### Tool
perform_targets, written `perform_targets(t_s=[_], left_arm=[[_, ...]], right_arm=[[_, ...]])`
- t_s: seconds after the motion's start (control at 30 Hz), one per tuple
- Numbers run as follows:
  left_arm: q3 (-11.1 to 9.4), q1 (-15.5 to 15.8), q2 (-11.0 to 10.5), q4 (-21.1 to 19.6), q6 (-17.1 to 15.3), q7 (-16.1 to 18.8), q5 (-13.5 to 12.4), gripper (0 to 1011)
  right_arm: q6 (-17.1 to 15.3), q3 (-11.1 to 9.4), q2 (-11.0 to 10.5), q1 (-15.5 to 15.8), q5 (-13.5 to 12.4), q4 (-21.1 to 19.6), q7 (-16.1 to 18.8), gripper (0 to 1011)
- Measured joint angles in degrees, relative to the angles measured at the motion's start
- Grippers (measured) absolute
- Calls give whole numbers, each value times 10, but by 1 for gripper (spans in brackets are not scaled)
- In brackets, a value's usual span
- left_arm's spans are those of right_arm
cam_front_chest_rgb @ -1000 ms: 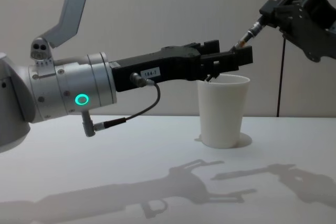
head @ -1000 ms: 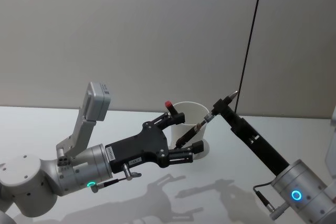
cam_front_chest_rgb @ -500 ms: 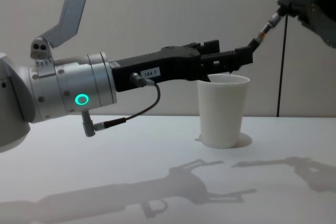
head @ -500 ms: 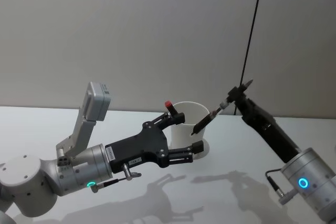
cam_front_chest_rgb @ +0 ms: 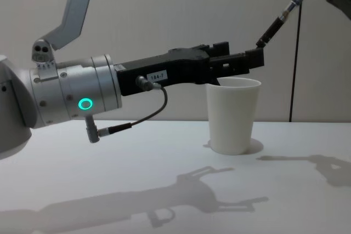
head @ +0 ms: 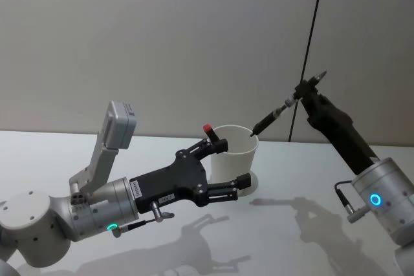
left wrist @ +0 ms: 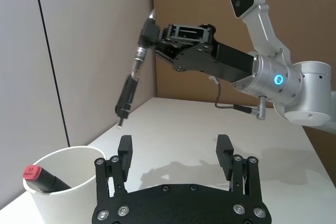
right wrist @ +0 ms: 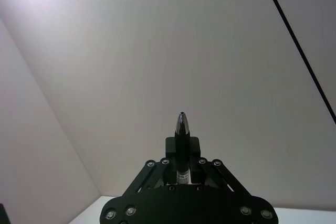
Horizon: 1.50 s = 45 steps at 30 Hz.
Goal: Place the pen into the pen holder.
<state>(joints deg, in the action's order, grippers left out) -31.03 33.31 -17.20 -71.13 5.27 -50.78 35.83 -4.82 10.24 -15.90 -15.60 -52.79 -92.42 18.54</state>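
At the table's centre stands the pen holder [head: 235, 157], a white paper cup with a red-capped marker [left wrist: 43, 178] leaning inside. At its 2 o'clock, raised well above the rim, the right gripper [head: 305, 88] pinches the pen [head: 274, 116], which slants down toward the cup. The left gripper [head: 234, 165] hangs at the cup's 8 o'clock, jaws spread wide and empty, beside the rim.
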Motion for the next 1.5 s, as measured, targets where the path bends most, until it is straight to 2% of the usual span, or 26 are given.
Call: perform_targets(t_s=[0.37, 0.73, 0.8, 1.03, 1.23, 1.5], left_arm=[[0, 0, 0, 0, 0, 0, 0, 1000], [0, 0, 0, 0, 0, 0, 0, 1000], [0, 0, 0, 0, 0, 0, 0, 1000], [0, 0, 0, 0, 0, 0, 0, 1000], [0, 0, 0, 0, 0, 0, 0, 1000], [0, 0, 0, 0, 0, 0, 0, 1000]], right_arm=[[29, 25, -8, -33, 49, 31, -5, 132], [56, 60, -6, -71, 116, 84, -11, 132], [63, 72, -1, -86, 134, 105, -11, 132], [77, 96, 14, -116, 170, 161, -11, 132], [83, 112, 27, -137, 194, 199, -14, 132], [88, 123, 37, -153, 212, 228, -17, 134]])
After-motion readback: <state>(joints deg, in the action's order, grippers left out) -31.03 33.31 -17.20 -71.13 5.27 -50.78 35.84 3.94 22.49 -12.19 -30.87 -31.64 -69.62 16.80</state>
